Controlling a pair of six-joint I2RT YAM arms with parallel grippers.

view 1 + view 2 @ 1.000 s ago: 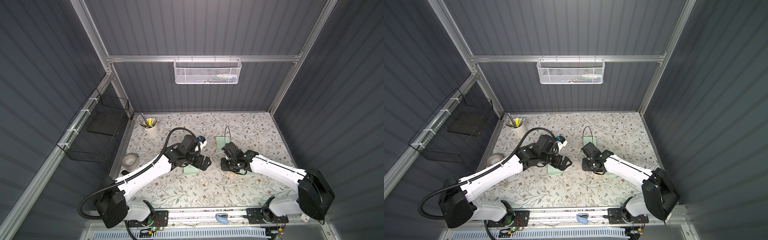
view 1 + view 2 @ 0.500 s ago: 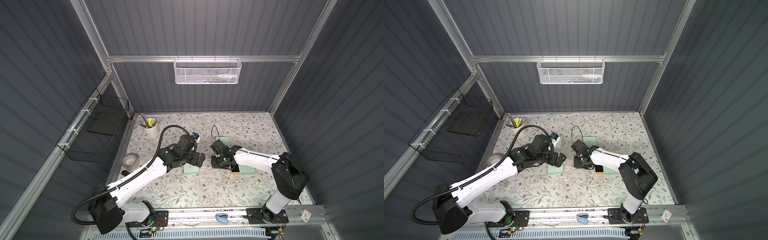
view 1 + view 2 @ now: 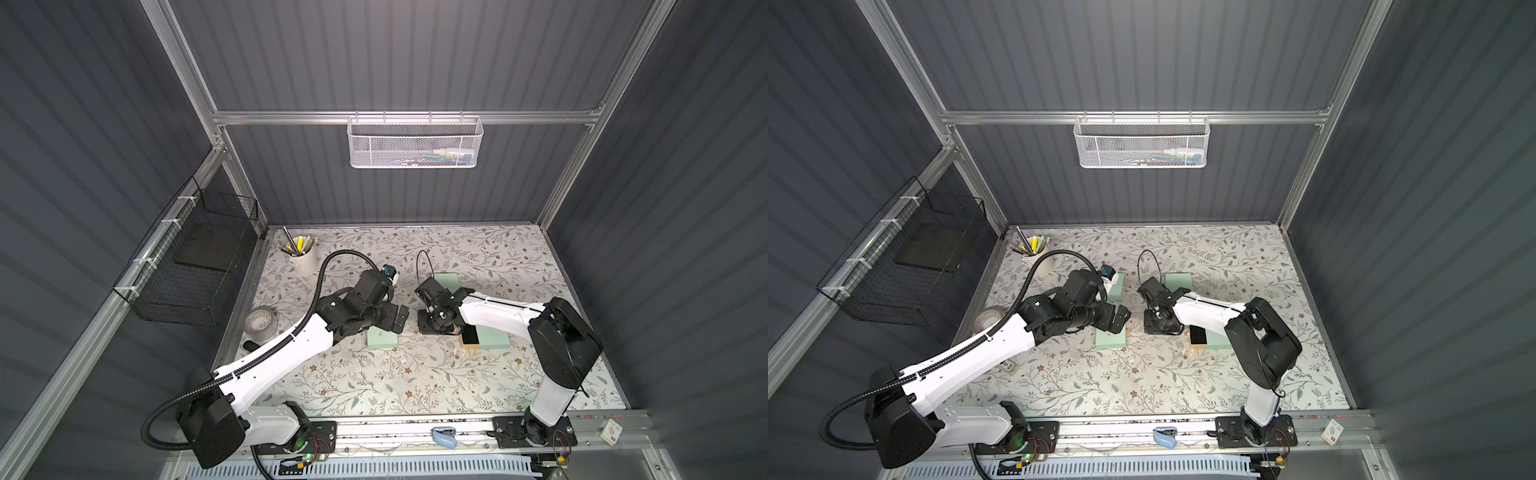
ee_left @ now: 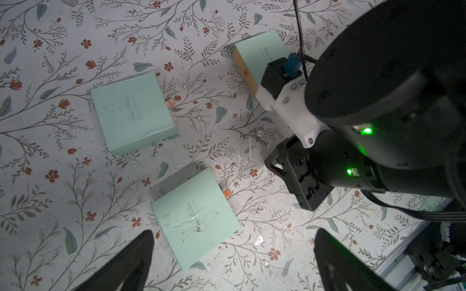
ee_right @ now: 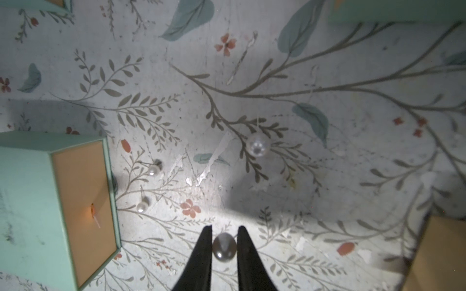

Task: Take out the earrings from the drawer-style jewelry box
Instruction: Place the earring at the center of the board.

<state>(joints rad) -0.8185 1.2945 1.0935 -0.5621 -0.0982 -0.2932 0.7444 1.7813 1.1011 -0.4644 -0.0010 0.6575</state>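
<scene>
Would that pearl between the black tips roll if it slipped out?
Likely: the pearl earring in the right tool looks round and glossy, so apt to slip and roll. Tiny, so probably very light.

You've got mint-green boxes (image 4: pixel 133 113), tan drawer fronts (image 5: pixel 83 209), pearl-white earrings (image 5: pixel 257 145). Table cover (image 3: pixel 415 386): off-white, printed with grey branches, teal leaves, small red flowers. Arms (image 3: pixel 291 353): white shells, black joints.

The bench (image 3: pixel 415 386) is lit evenly from above; soft shadows are cast; wrist-view edges are blurred.
</scene>
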